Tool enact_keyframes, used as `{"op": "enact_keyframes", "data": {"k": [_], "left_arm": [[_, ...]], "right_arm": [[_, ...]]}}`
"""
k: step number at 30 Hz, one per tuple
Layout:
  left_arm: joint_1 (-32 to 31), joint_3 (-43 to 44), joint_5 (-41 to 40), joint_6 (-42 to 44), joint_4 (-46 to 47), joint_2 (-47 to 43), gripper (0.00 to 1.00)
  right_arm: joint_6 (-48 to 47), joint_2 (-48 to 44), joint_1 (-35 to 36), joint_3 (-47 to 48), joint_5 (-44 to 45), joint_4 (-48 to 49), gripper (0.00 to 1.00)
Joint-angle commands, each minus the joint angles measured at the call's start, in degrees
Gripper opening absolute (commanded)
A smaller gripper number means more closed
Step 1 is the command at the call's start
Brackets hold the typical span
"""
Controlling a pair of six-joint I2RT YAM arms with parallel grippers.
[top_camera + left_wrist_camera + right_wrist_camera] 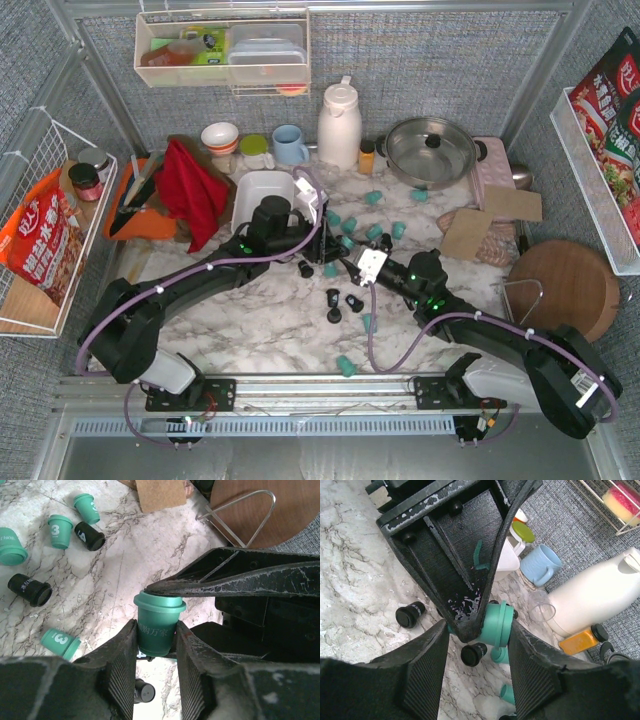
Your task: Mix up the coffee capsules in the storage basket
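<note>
We logged one teal-green coffee capsule [159, 622] pinched in the left gripper [156, 632] just beside the storage basket [265, 187], the right gripper [479, 630] spread open around it, holding nothing; we judged the right ought to withdraw first.

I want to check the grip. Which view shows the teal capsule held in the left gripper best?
Left wrist: the teal capsule stands upright between the fingers of the left gripper, body and rim both visible. The right wrist view shows only part of it, behind that gripper's finger. In the top view it is lost between the two arms.
</note>
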Motion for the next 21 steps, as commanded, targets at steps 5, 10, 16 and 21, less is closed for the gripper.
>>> {"op": "enact_keyframes", "data": {"k": [5,10,16,21], "left_arm": [[-0.06,0.25,-1.76,0.55,1.70,-1.57,0.31],[0.15,1.12,-6.87,1.63,-1.27,-2.41,0.30],[3.71,2.61,-21.95,3.80,-7.76,-3.55,0.31],[12.13,3.04,-31.50,1.24,-8.43,-1.65,0.35]], "right_arm": [[0.54,-0.75,0.04,0.90,2.39,-0.75,0.68],[1.44,-2.73,0.01,1.02,5.10,-5.10,0.84],[8.98,-10.00,0.04,2.37,10.65,-18.33,0.86],[26.51,-14.50,0.08,7.52,15.46,-36.26,0.85]]}}
